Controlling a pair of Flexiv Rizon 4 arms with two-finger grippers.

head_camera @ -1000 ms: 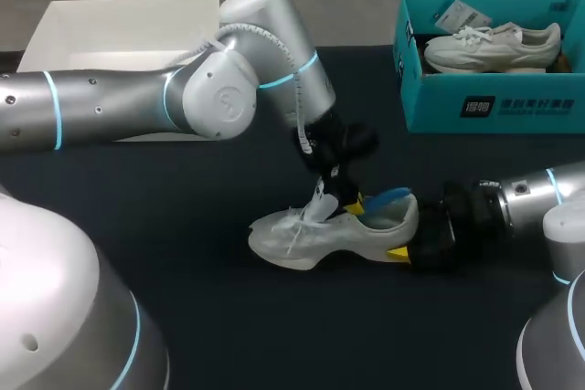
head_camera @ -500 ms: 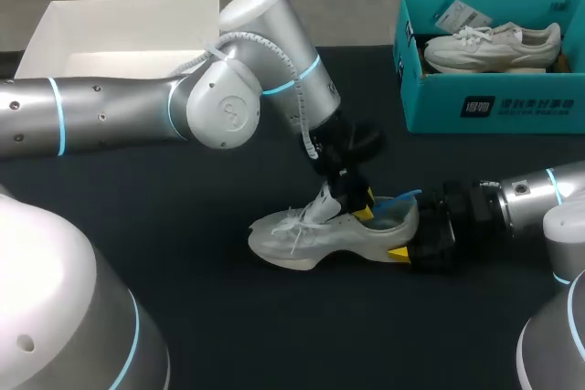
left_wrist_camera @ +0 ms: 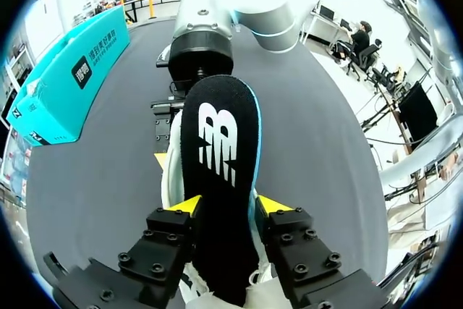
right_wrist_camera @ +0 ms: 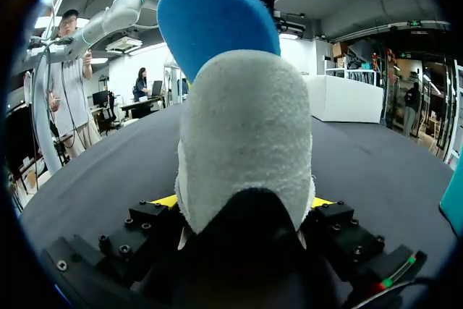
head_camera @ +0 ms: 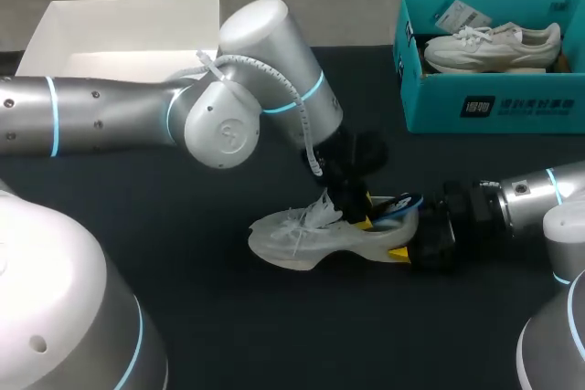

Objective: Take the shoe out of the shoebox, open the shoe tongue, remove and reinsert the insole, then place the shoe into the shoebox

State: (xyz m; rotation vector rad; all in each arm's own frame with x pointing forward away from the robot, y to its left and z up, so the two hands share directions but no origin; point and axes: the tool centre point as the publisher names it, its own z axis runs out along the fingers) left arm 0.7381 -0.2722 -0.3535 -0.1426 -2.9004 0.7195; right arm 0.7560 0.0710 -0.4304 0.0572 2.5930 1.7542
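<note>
On surface (head_camera: 274,335), outside shoebox (head_camera: 494,102): shoe (head_camera: 311,237). Heel clamped by right end effector (head_camera: 399,252), fingers on both sides, bracing shoe against push. Pinched near one end by left end effector (left_wrist_camera: 226,206): insole (left_wrist_camera: 221,142), angled into opening, likely mid-reinsertion.

I work over a black table (head_camera: 183,244); at its far edge on my left sits a white box (head_camera: 119,29) (open-topped, low-walled).
</note>
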